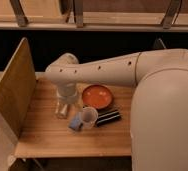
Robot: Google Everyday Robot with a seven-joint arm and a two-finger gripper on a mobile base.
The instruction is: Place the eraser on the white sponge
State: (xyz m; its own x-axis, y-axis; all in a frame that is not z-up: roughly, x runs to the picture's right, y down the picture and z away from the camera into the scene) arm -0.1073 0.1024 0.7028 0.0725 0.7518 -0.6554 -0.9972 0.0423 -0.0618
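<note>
On the tabletop point(47, 135), four things to count: one orange bowl point(97, 96), one white cup point(88, 116), one white sponge point(75, 123), one eraser point(108, 117). The eraser lies flat just right of the cup, in front of the bowl. The sponge sits against the cup's left side, so the cup stands between the two. One gripper point(62, 108) hangs low, left of the bowl and just behind the sponge; wide or closed, I cannot tell. One upright wooden panel point(12, 90) flanks the left edge.
</note>
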